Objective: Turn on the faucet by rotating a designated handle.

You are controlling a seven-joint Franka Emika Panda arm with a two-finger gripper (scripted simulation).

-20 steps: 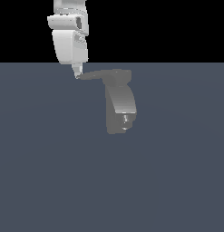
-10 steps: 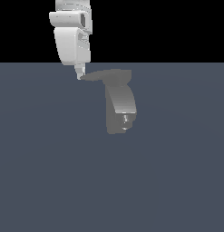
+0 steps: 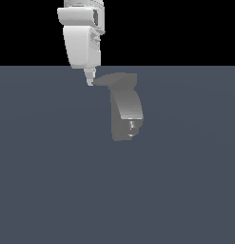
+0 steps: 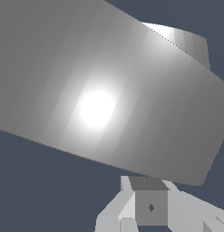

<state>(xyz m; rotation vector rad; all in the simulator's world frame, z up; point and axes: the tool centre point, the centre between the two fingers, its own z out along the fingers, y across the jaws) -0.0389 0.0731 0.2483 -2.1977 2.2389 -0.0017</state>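
Matte grey faucet [image 3: 126,112]: thin tapered grey handle [image 3: 102,81] touched by white gripper [image 3: 90,82], jaw state indeterminable, positioned for pushing rotation.

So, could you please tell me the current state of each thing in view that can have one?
Faucet: standing on the dark surface, spout curving down, no water visible.
Handle: sticking out sideways from the top cap toward the exterior view's left.
Claw: pointing down, tip at the handle's end; contact looks likely but I cannot confirm it, nor tell whether it is open or shut.
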